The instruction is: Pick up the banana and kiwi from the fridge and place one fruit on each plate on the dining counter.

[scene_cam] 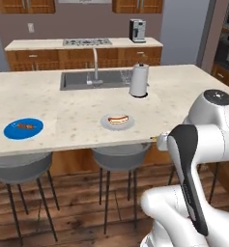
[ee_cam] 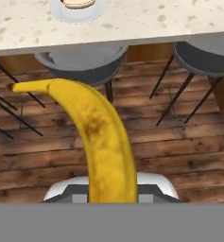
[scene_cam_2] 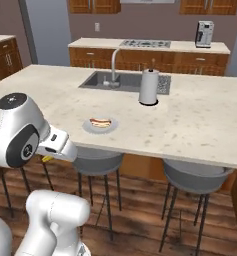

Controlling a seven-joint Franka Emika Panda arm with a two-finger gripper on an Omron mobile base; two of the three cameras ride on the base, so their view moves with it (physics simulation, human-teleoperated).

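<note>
Yellow banana [ee_cam: 101,142] | rises from claw, clamped | tip toward dining counter [ee_cam: 132,23]

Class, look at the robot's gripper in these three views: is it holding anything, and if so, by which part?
The gripper holds the banana, gripped at its lower end nearest the hand; the rest curves out toward the stem tip, above the wooden floor.

No text, label, brand, number or sign can be read anywhere in these views. The small silver-and-black coffee machine [scene_cam: 137,30] on the far beige counter, well beyond the arm, has a dark front panel, but nothing on it is legible.
</note>
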